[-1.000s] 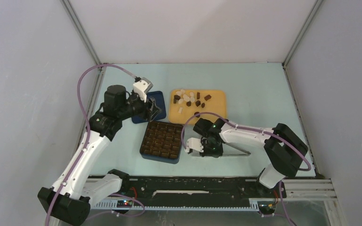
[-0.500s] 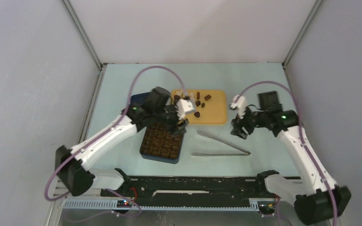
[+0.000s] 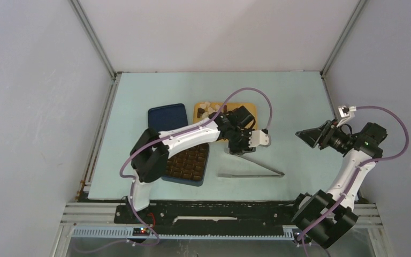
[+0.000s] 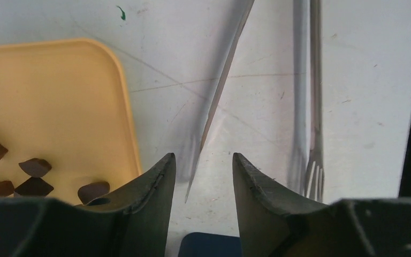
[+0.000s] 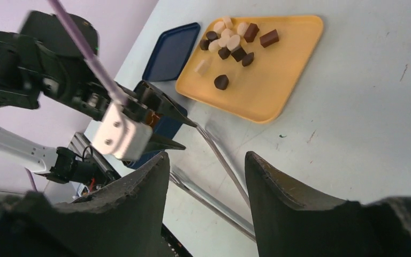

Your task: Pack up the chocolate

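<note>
Chocolate pieces (image 5: 230, 45) lie loose on the yellow tray (image 5: 281, 80), far centre.
Left gripper (image 4: 203, 158) stands open astride one thin arm of the tongs (image 4: 219, 91); right gripper (image 5: 207, 155) gapes empty at right. Pinching so near the tip could twist the tongs loose.

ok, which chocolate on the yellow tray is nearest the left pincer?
The lone dark chocolate, sitting apart from the cluster, toward the left pincer.

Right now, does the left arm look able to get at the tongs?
Probably yes. The left gripper hangs open right above one tip of the tongs, beside the yellow tray, with nothing between them.
</note>
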You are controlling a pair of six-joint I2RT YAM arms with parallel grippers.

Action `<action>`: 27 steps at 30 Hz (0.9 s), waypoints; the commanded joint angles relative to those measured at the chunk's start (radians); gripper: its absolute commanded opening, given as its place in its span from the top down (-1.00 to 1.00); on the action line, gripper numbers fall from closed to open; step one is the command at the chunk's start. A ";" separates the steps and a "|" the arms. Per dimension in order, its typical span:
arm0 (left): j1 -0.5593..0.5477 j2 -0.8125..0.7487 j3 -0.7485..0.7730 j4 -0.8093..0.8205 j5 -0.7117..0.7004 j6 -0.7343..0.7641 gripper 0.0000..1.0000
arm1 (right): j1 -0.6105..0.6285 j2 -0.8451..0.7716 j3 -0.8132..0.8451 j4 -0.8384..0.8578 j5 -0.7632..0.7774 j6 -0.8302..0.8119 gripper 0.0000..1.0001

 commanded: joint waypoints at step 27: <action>-0.015 0.135 -0.020 -0.007 -0.149 0.214 0.67 | -0.008 -0.029 0.010 -0.087 -0.088 -0.110 -0.11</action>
